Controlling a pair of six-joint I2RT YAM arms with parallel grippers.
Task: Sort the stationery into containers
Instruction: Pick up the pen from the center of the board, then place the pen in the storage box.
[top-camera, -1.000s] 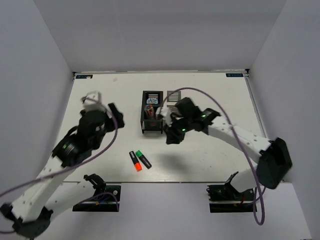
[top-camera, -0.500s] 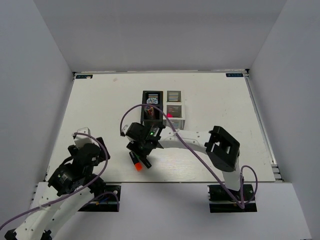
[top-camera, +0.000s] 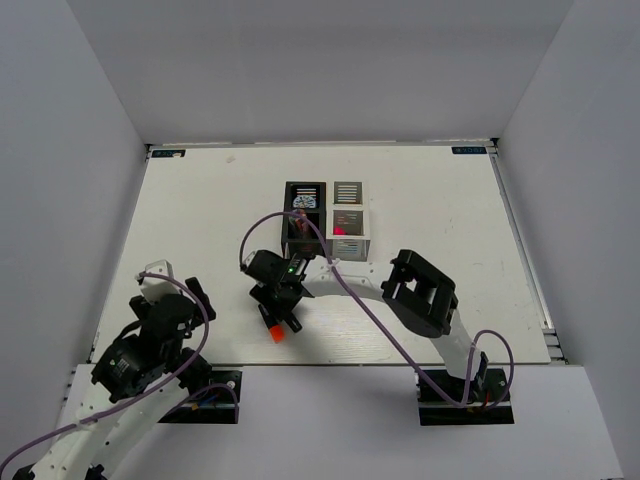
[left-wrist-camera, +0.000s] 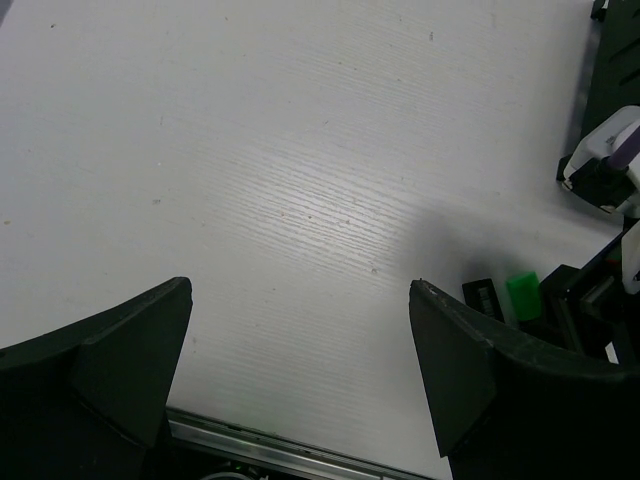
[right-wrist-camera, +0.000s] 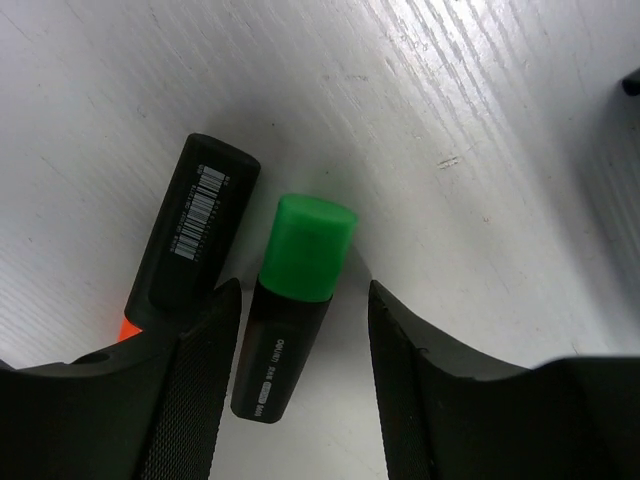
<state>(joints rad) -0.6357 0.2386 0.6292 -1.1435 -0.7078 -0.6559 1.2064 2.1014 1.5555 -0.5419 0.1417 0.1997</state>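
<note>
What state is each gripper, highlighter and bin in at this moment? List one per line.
Left gripper: jaws open, empty.
Right gripper: jaws open, lowered to the table.
Green highlighter: capped, lying flat between the right jaws, not clamped.
Orange highlighter: lying flat alongside.
Bins: upright, partly filled.

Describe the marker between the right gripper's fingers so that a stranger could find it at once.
Nearer the arm bases than the block of four bins, the right gripper hangs over two stubby black highlighters lying side by side. The one meant lies between its open fingers: the green-ended highlighter, whereas the neighbour has an orange end.
</note>
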